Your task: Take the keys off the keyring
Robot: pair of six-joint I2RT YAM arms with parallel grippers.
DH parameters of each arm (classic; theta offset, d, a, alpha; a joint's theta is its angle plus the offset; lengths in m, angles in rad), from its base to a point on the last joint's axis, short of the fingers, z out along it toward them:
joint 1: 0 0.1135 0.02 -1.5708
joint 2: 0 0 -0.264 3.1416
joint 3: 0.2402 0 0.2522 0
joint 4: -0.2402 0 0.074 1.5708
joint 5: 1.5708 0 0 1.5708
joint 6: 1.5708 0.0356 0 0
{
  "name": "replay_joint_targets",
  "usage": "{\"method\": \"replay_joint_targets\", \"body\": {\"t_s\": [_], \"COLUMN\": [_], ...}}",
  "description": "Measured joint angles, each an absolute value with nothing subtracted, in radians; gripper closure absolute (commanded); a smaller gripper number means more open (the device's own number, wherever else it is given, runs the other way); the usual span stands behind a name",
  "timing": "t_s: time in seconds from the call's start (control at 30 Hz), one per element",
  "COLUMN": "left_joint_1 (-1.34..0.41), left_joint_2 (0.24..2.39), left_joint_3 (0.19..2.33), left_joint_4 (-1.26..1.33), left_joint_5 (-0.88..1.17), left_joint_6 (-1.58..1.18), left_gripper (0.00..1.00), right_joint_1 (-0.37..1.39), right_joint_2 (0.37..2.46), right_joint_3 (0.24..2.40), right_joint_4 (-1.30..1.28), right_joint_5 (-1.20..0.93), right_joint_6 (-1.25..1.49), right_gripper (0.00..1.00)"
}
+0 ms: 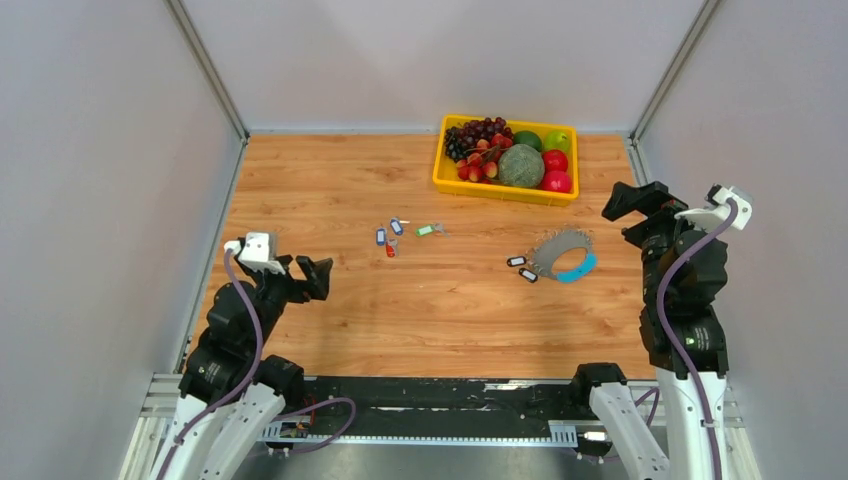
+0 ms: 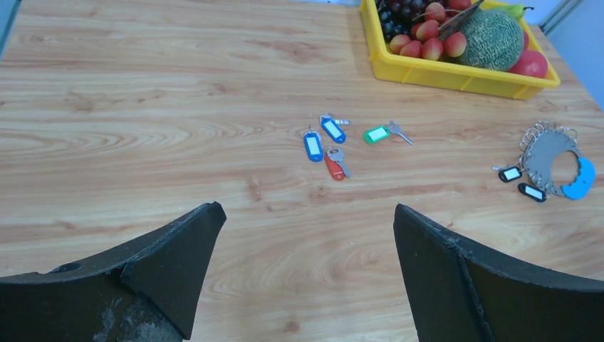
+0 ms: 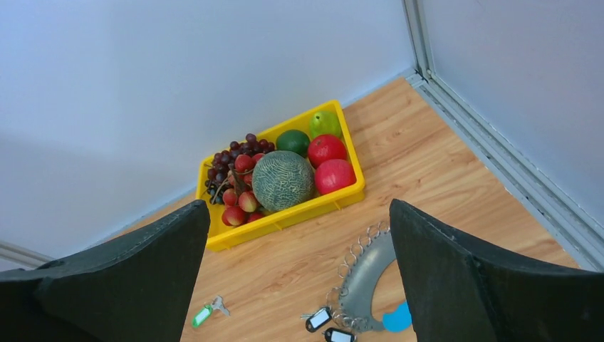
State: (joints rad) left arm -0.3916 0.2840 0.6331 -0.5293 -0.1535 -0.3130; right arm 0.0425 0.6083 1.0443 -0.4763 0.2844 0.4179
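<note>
Okay, so the wooden tabletop [image 1: 330, 190] takes up most of my overhead view. My left hand [image 2: 306, 208] hangs over its near left part with the fingers spread wide and nothing between them. My right hand [image 3: 298, 203] is up at the right edge, also wide open and empty, with its camera looking down toward the far corner.

At the far side, right of centre, sits a yellow tray [image 1: 490, 190] full of fruit, with a melon [image 1: 521, 165] in the middle of it.

The keyring [image 1: 556, 247] lies flat on the tabletop, nearer than the tray and close to my right arm. It's a grey toothed loop with a light-blue section [image 1: 580, 268] on its near right side. Two black-tagged keys [image 1: 516, 261] sit right against its left rim. I can't tell whether they're hooked on.

Four other keys lie well apart from the ring, around the middle of the tabletop: two blue-tagged ones [image 1: 380, 237] and a red one [image 1: 390, 248] bunched together, with a green one [image 1: 427, 230] just to their right.
</note>
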Motion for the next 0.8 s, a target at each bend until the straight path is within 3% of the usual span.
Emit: {"method": "replay_joint_targets", "body": {"t_s": [0.53, 0.63, 0.73, 0.8], "left_joint_1": [-0.392, -0.392, -0.392, -0.392], "left_joint_2": [0.317, 0.332, 0.331, 0.329], "left_joint_3": [0.633, 0.633, 0.633, 0.633], "left_joint_4": [-0.529, -0.535, -0.543, -0.544], "left_joint_5": [-0.128, -0.113, -0.118, -0.13], "left_joint_6": [-0.291, -0.279, -0.277, -0.275], "left_gripper": [0.0, 0.0, 0.0, 0.0], "right_joint_1": [0.043, 0.043, 0.043, 0.043], "right_joint_2": [0.619, 0.656, 0.675, 0.691], "right_joint_3": [0.962, 0.941, 0.9, 0.87], "right_joint_4": [-0.504, -0.504, -0.505, -0.506], "right_joint_5": [0.322, 0.321, 0.326, 0.329], "right_joint_6": [0.492, 0.501, 0.52, 0.536], "right_gripper": [0.01, 0.16, 0.25, 0.27]}}
